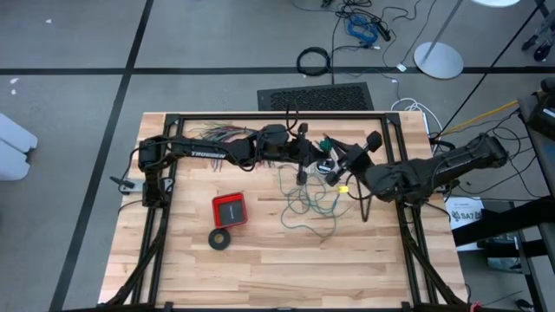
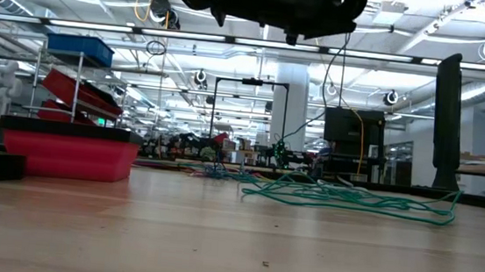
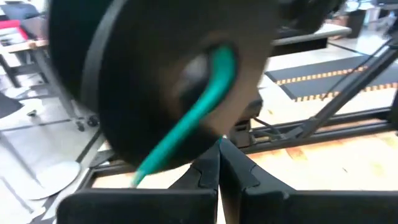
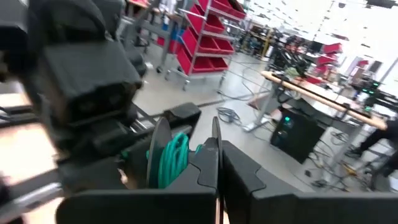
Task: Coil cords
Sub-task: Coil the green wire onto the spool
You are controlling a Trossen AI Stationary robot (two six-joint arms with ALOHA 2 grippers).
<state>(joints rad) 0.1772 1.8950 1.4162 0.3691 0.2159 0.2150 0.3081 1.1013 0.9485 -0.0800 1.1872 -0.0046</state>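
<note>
Teal-green wire [image 1: 312, 208] across wooden table [image 1: 260, 269]

Industrial robotics lab, red bin shelving [image 4: 211, 37] (several racks), workbenches — ceiling strip lights [image 2: 235, 16]

red box [image 1: 229, 209], black tape ring [image 1: 220, 239], perhaps coloured wires [image 1: 212, 133]

On the table [image 1: 260, 269] I count one teal wire [image 1: 308, 208], one red box [image 1: 230, 209] and one black tape ring [image 1: 220, 239]. Two arms reach in, plus one bundle of coloured wires [image 1: 217, 133].
</note>
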